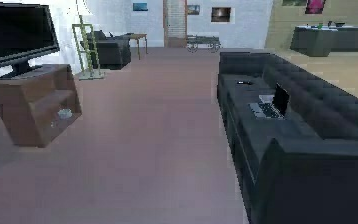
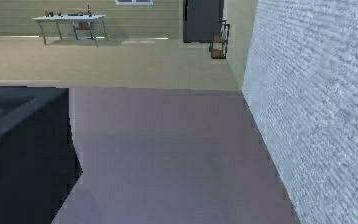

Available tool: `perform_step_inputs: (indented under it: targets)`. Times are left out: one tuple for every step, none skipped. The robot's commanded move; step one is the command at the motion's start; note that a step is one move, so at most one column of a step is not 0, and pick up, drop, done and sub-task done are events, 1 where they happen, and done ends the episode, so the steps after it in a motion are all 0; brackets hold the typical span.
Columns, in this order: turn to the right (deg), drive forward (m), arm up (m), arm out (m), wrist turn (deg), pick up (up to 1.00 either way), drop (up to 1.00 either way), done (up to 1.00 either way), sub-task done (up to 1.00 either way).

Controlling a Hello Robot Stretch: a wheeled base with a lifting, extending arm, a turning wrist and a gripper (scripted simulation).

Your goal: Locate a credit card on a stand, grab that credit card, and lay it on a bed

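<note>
So the layout makes sense as a living room: the TV [image 1: 17, 35] sits on a brown stand [image 1: 37, 100] against the wall at the forward view's left, facing the sofa [image 1: 307, 120] on the right so you can watch from it. A laptop [image 1: 272, 103] is left on the sofa seat with its screen up, like someone parked it there mid-use. In the arm side view the sofa's corner [image 2: 22, 140] is at the left, with a brick wall [image 2: 317, 100] on the right and a table [image 2: 69, 20] far off at the back.

The stand is the only one around, so my guess is that's where to look. It has open shelves, and there's a pale blob [image 1: 65, 114] on the lower one. Is that the card? Honestly can't tell. A card is thin and flat, so lying down it would be just a sliver, easy to miss against the wood. Where exactly it is I can't say, and the top beside the TV's foot is worth a closer look too.

Can't tell what the fingers are doing either.
</note>
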Motion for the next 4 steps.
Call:
perform_step_inputs:
  targets:
    - [0.0,1.00,0.00,0.00,0.0,0.00,0.00,0.00,0.00]
    - [0.0,1.00,0.00,0.00,0.0,0.00,0.00,0.00,0.00]
    - [0.0,1.00,0.00,0.00,0.0,0.00,0.00,0.00,0.00]
    - [0.0,1.00,0.00,0.00,0.0,0.00,0.00,0.00,0.00]
